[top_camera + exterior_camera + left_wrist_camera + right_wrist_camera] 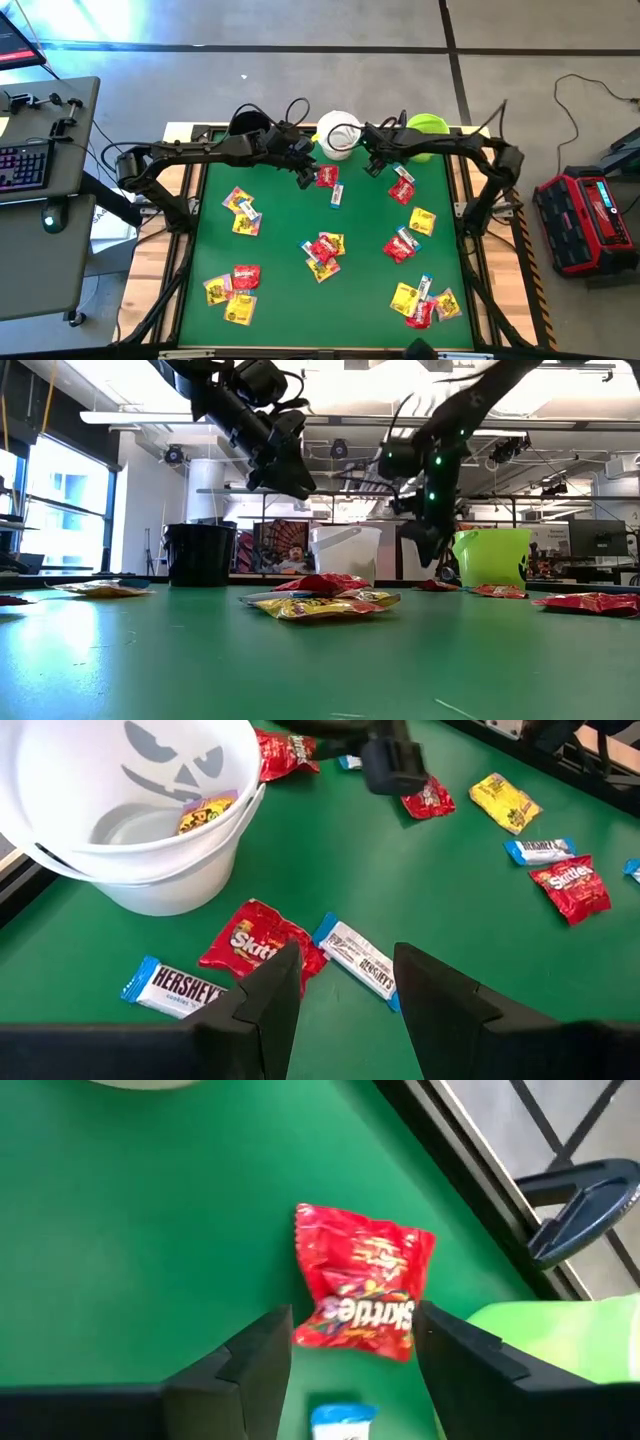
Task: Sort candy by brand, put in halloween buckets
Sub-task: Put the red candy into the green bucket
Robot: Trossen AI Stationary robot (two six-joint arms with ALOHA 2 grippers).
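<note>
Red, yellow and white-and-blue candy packets lie scattered on the green table (280,240). The black bucket (248,122), the white bucket (337,135) and the green bucket (428,135) stand along the far edge. A yellow packet (205,815) lies in the white one. My left gripper (345,990) hangs open above a red packet (255,945) and a white-and-blue bar (360,960), in front of the white bucket. My right gripper (350,1350) is open over a red packet (365,1290) that lies between the white and green buckets, one finger on either side of it, touching nothing.
Another white-and-blue bar (345,1420) lies just beside the red packet under my right gripper. More packets sit in clusters at mid table (322,250), near left (232,290) and near right (425,300). A black rail (470,1150) runs along the table's far edge.
</note>
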